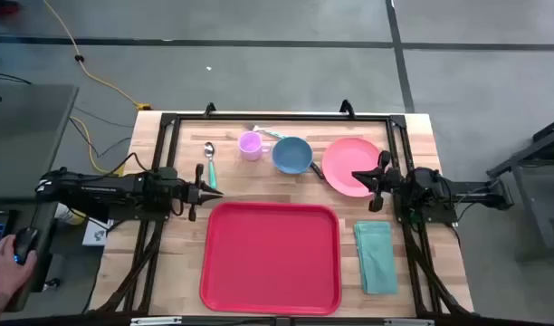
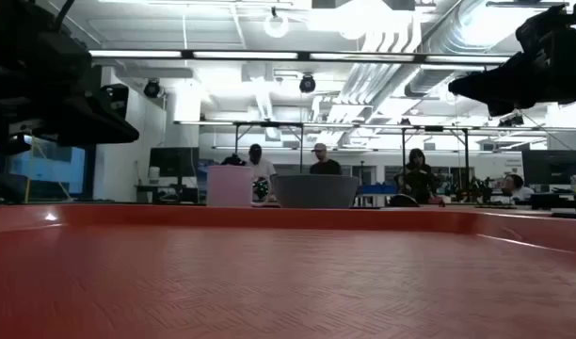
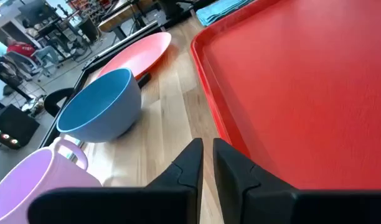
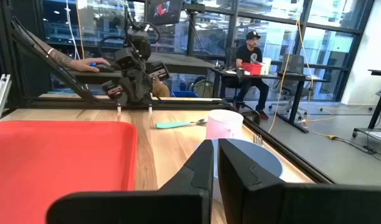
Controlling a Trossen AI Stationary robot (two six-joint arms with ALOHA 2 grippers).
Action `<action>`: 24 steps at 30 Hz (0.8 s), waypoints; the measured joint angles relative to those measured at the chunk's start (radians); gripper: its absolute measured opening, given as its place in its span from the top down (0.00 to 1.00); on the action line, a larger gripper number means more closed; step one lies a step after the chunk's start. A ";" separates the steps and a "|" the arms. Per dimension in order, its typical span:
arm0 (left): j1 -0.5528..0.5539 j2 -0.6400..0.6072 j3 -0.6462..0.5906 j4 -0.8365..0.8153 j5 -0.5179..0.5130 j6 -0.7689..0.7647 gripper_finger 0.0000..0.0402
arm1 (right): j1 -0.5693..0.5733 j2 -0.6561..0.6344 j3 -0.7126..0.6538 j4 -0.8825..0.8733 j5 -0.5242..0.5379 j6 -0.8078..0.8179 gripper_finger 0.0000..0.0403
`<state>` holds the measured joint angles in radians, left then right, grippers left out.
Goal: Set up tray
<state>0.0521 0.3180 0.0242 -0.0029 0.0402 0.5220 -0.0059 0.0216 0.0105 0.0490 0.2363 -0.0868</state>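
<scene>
The red tray [image 1: 270, 256] lies flat on the wooden table, near its front edge. Behind it, from left to right, lie a teal-handled spoon [image 1: 210, 163], a lilac cup [image 1: 251, 145], a blue bowl [image 1: 292, 155] and a salmon-pink plate [image 1: 352, 166]. A folded teal napkin [image 1: 375, 256] lies to the right of the tray. My left gripper [image 1: 214, 190] hangs slightly open above the table, off the tray's far left corner. My right gripper [image 1: 357, 177] hangs shut above the plate's near edge. Neither touches anything.
A black frame [image 1: 277, 116] runs around the table's far part and along both sides. A fork [image 1: 270, 134] lies behind the cup and the bowl. People sit at desks in the room beyond the table. A person's hand [image 1: 7, 263] shows at the picture's left edge, off the table.
</scene>
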 joint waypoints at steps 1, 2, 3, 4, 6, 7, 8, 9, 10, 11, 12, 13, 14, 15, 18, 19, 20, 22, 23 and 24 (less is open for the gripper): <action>0.000 0.000 0.000 0.000 0.000 0.000 0.83 | 0.000 0.000 0.000 0.000 0.000 0.000 1.00; 0.000 0.000 0.000 0.000 0.000 0.000 0.83 | 0.000 0.000 0.000 0.000 0.000 0.000 1.00; 0.000 0.000 0.000 0.000 0.000 0.000 0.83 | 0.000 0.000 0.000 0.000 0.000 0.000 1.00; 0.000 0.000 0.000 0.000 0.000 0.000 0.83 | 0.000 0.000 0.000 0.000 0.000 0.000 1.00; 0.000 0.000 0.000 0.000 0.000 0.000 0.83 | 0.000 0.000 0.000 0.000 0.000 0.000 1.00; 0.000 0.000 0.000 0.000 0.000 0.000 0.83 | 0.000 0.000 0.000 0.000 0.000 0.000 1.00; 0.000 0.000 0.000 0.000 0.000 0.000 0.83 | 0.000 0.000 0.000 0.000 0.000 0.000 1.00; 0.000 0.000 0.000 0.000 0.000 0.000 0.83 | 0.000 0.000 0.000 0.000 0.000 0.000 1.00; 0.000 0.000 0.000 0.000 0.000 0.000 0.83 | 0.000 0.000 0.000 0.000 0.000 0.000 1.00; 0.000 0.000 0.000 0.000 0.000 0.000 0.83 | 0.000 0.000 0.000 0.000 0.000 0.000 1.00; 0.000 0.000 0.000 0.000 0.000 0.000 0.83 | 0.000 0.000 0.000 0.000 0.000 0.000 1.00; 0.000 0.000 0.000 0.000 0.000 0.000 0.83 | 0.000 0.000 0.000 0.000 0.000 0.000 1.00; 0.000 0.000 0.000 0.000 0.000 0.000 0.83 | 0.000 0.000 0.000 0.000 0.000 0.000 1.00; 0.000 0.000 0.000 0.000 0.000 0.000 0.83 | 0.000 0.000 0.000 0.000 0.000 0.000 1.00; 0.000 0.000 0.000 0.000 0.000 0.000 0.83 | 0.000 0.000 0.000 0.000 0.000 0.000 1.00; 0.000 0.000 0.000 0.000 0.000 0.000 0.83 | 0.000 0.000 0.000 0.000 0.000 0.000 1.00; 0.000 0.000 0.000 0.000 0.000 0.000 0.83 | 0.000 0.000 0.000 0.000 0.000 0.000 1.00; 0.000 0.000 0.000 0.000 0.000 0.000 0.83 | 0.000 0.000 0.000 0.000 0.000 0.000 1.00; 0.000 0.000 0.000 0.000 0.000 0.000 0.83 | 0.000 0.000 0.000 0.000 0.000 0.000 1.00; 0.000 0.000 0.000 0.000 0.000 0.000 0.83 | 0.000 0.000 0.000 0.000 0.000 0.000 1.00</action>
<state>0.0519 0.3182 0.0243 -0.0029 0.0401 0.5219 -0.0055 0.0215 0.0106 0.0494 0.2362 -0.0868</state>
